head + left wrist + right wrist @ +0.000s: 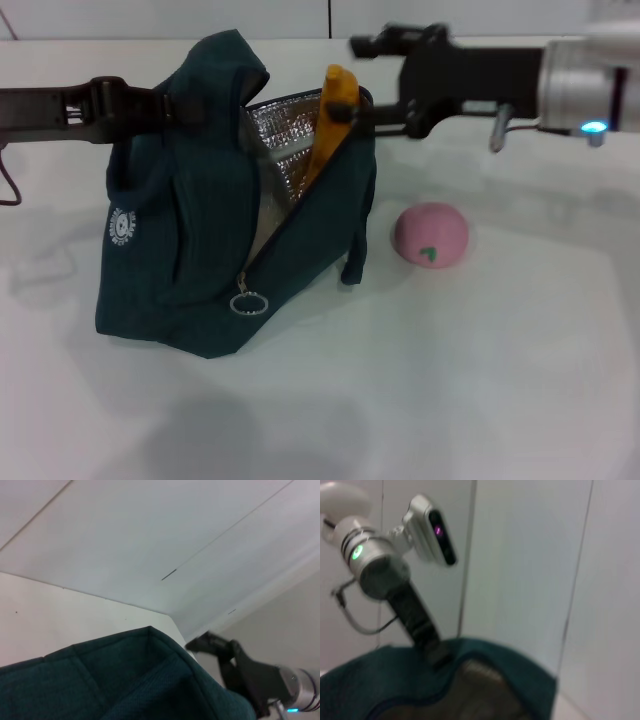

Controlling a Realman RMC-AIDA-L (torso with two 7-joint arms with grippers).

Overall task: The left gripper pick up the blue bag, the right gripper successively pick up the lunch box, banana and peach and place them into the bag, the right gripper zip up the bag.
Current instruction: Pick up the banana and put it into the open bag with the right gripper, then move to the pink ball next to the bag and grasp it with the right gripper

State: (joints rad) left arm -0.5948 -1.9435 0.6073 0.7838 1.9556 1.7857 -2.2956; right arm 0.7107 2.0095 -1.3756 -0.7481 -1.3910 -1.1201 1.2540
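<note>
1. The bag [190, 230] stands on the white desk [480, 380], left of centre, its top unzipped and the silver lining [285, 140] showing inside.
2. Its ring zip pull [248, 302] hangs low on the front edge, and a small white round logo [121, 227] sits on the side facing the robot's left.
3. The banana [330, 120] stands nearly upright in the open mouth, its upper end poking above the rim.
4. The peach [431, 236] lies on the desk just beside the bag, on the robot's right, not touching it, with its green mark turned forward.
5. The left pincer [180, 105] comes in level from the left and is clenched on the bag's raised top fabric, holding that side up in a peak.
6. The right pincer [352, 112] reaches in level from the right at the bag's mouth, right at the banana; it is open, not clenched on the fruit.
7. From the right wrist view the bag's rim [470, 655] and the left arm [380, 570] show; from the left wrist view, the bag's fabric [125, 680] and the right arm [260, 677] behind it.
</note>
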